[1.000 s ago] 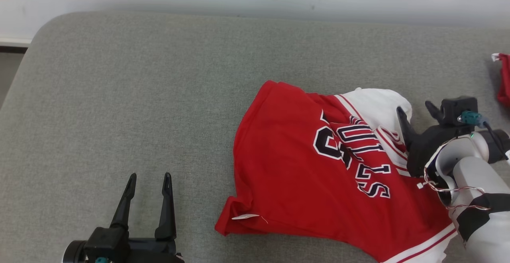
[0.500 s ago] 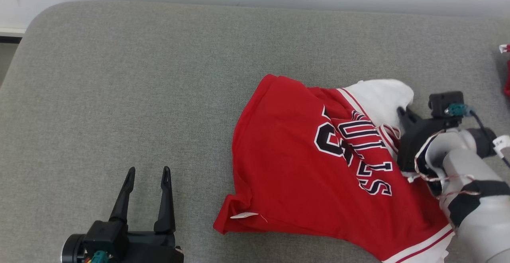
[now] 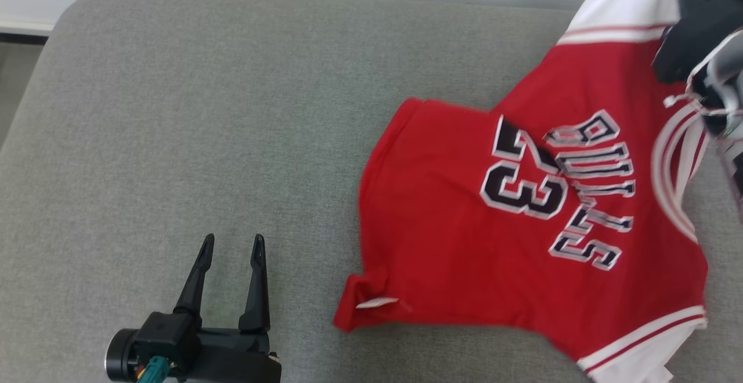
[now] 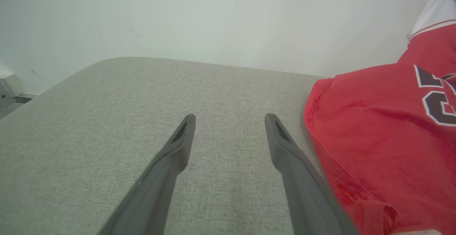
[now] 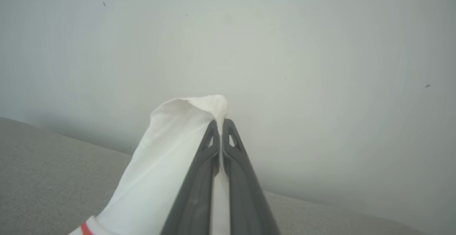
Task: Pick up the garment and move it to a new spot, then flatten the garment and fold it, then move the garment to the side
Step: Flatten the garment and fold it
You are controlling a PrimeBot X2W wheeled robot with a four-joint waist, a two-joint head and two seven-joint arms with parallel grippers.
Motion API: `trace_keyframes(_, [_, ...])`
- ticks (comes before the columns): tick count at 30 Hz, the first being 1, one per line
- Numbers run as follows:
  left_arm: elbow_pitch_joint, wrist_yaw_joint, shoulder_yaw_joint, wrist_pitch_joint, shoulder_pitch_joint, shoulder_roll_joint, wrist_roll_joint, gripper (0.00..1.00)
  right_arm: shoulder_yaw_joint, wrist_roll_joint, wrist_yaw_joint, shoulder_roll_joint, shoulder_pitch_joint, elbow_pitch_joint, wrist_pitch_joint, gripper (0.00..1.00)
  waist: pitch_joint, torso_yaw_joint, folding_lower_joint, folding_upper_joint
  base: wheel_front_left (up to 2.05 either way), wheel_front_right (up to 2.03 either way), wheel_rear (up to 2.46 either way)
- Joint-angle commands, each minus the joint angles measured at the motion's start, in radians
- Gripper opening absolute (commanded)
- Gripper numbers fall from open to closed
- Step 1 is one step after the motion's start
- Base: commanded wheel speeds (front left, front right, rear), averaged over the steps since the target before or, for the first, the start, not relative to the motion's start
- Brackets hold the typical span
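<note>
One red jersey (image 3: 453, 238), white-trimmed, lettered BULLS 23, white end pinched in right gripper (image 5: 221, 124); left gripper (image 3: 232, 239) splayed, empty, over grey cushion (image 3: 174, 110).

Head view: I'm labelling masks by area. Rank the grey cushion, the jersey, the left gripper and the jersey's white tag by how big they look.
1. grey cushion
2. jersey
3. left gripper, though it sits nearer the camera, which may inflate it
4. white tag
</note>
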Motion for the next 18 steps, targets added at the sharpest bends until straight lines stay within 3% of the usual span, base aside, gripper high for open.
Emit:
trace_keyframes(1, [0.001, 0.006, -0.001, -0.003, -0.011, -0.001, -0.002, 1.00, 0.000, -0.007, -0.003, -0.004, -0.009, 0.005, -0.004, 0.00, 0.013, 0.016, 0.0000, -0.0001, 0.00, 0.00, 0.00])
trace_keyframes(11, [-0.007, 0.029, -0.045, -0.003, -0.029, -0.001, -0.030, 1.00, -0.001, -0.083, -0.003, -0.009, -0.138, 0.131, -0.041, 0.00, 0.048, 0.064, 0.0000, -0.0001, 0.00, 0.00, 0.00])
trace_keyframes(12, [-0.007, 0.031, -0.047, -0.003, -0.030, -0.001, -0.032, 1.00, 0.000, -0.087, -0.003, -0.004, -0.142, 0.148, -0.037, 0.22, 0.050, 0.066, 0.0000, -0.0001, 0.00, 0.00, 0.00])
trace_keyframes(13, [-0.005, 0.032, -0.049, -0.003, -0.032, -0.001, -0.033, 1.00, 0.002, -0.089, -0.003, 0.001, -0.143, 0.169, -0.028, 1.00, 0.050, 0.067, 0.0000, -0.0001, 0.00, 0.00, 0.00])
trace_keyframes(18, [0.006, 0.037, -0.046, -0.003, -0.022, -0.001, -0.030, 1.00, 0.012, -0.096, -0.003, 0.017, -0.134, 0.208, -0.071, 1.00, 0.026, 0.055, 0.0000, -0.0001, 0.00, 0.00, 0.00])
